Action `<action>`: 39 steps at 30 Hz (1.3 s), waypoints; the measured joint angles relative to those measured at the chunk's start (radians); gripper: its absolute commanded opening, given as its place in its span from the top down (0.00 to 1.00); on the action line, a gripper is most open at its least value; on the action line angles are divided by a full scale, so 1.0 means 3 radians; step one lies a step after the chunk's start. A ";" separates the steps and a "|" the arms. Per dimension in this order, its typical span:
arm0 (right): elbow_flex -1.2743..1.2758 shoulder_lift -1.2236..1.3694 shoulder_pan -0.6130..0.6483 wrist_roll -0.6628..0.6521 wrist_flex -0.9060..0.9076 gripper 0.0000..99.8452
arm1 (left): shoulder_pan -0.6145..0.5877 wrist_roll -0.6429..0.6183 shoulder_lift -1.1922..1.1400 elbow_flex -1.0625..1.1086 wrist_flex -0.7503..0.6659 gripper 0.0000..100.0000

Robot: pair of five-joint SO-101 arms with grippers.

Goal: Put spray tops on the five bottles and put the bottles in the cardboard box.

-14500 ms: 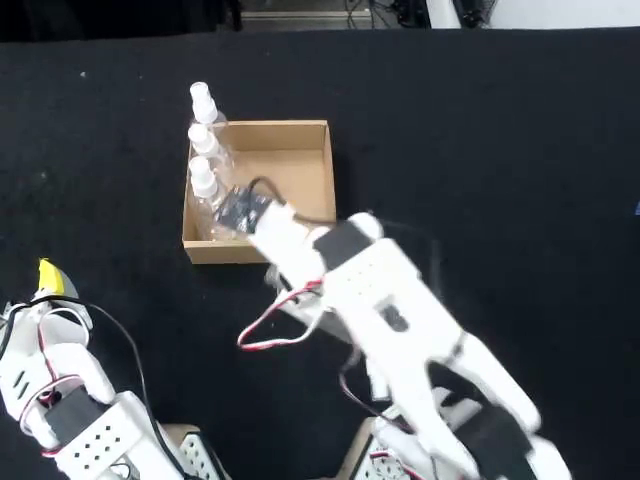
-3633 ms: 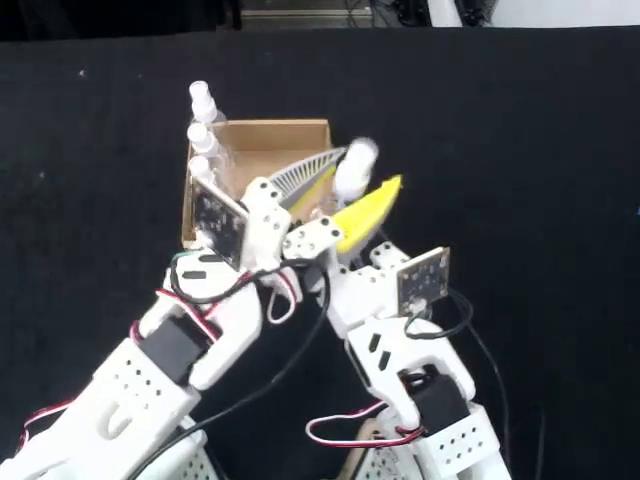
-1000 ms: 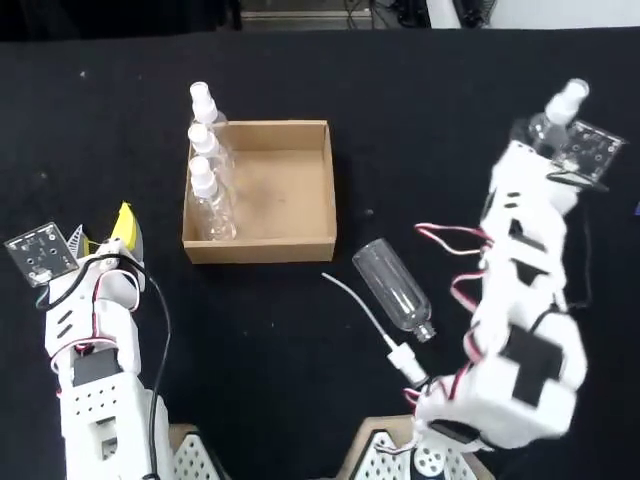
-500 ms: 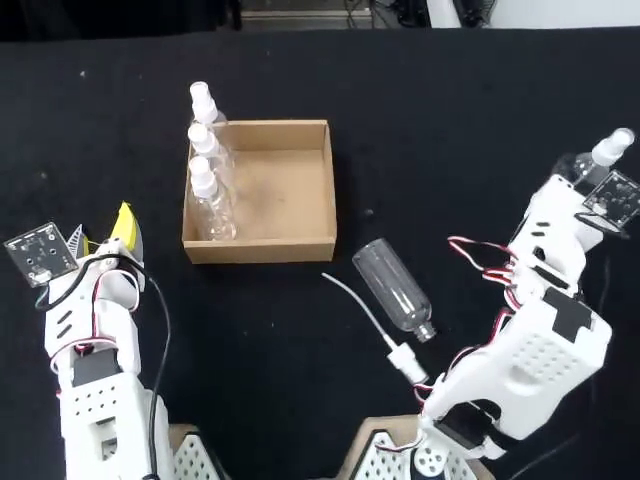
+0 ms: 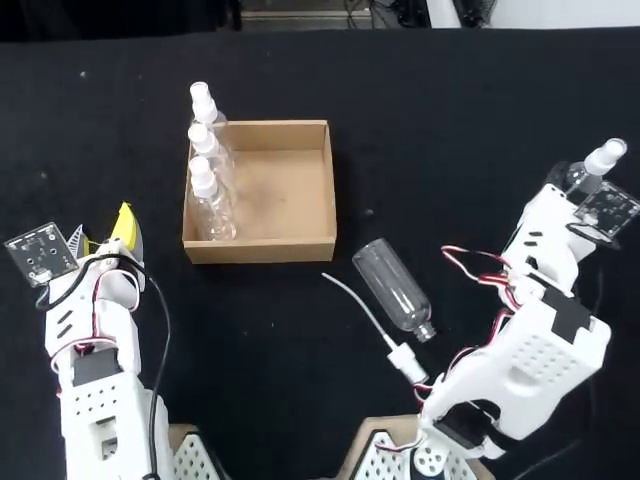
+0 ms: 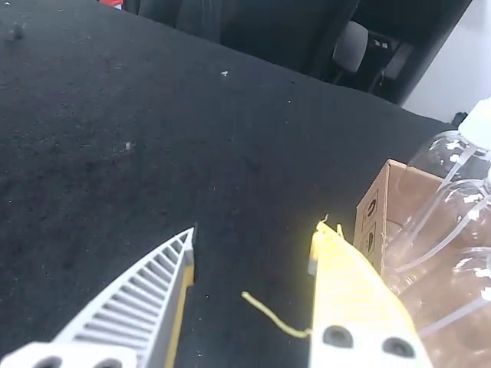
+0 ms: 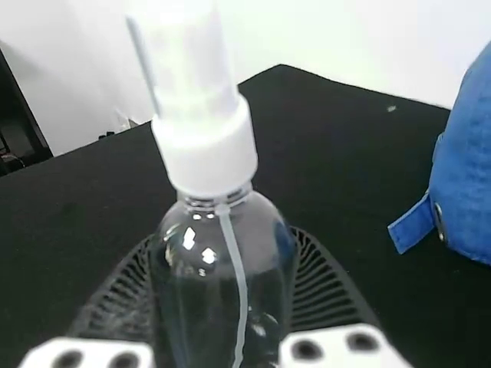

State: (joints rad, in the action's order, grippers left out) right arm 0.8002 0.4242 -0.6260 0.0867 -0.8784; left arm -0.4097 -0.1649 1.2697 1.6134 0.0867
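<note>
Plastic of this thin, clear kind looks light and a little springy, so each bottle is likely to dent under a hard squeeze and slide on a smooth wall. The safest hold is judged to be across the round body, below the shoulder, with the neck left free for a top.

The right end effector [image 7: 222,234] shows this hold. Its ribbed fingers are closed against both sides of the capped bottle [image 7: 219,307], which stands upright at the far right of the desk [image 5: 450,120], with its white spray top [image 7: 199,115] above the fingers.

The left end effector [image 6: 257,230] sits at the near left with its fingers spread wide and nothing between them.

The count comes to five bottles:
- Three capped bottles [image 5: 205,180] stand in a row along the left wall of the cardboard box [image 5: 328,190].
- One is in the right arm's hold.
- One open bottle [image 5: 392,288] lies on its side near the middle of the desk, just right of the box's near right corner, with its neck pointing to the near side.

Spray tops also number five. Four are fitted, and one loose spray top [image 5: 407,358] lies just near of the open bottle's neck. Its thin dip tube [image 5: 355,305] trails away to the far left.

That tube looks limp and easy to bend, so the loose top is better taken by its white head. The lying bottle may roll when touched.

There is one box.
</note>
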 measured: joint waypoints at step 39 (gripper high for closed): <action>0.0378 0.0486 0.0015 -0.0220 -0.1197 0.82 | 0.0000 0.0000 0.0000 0.0000 0.0000 0.78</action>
State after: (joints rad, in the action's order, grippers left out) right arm 0.9137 0.5700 -0.6214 0.0207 -1.2375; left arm -0.4097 -0.1649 1.2697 1.6134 0.0867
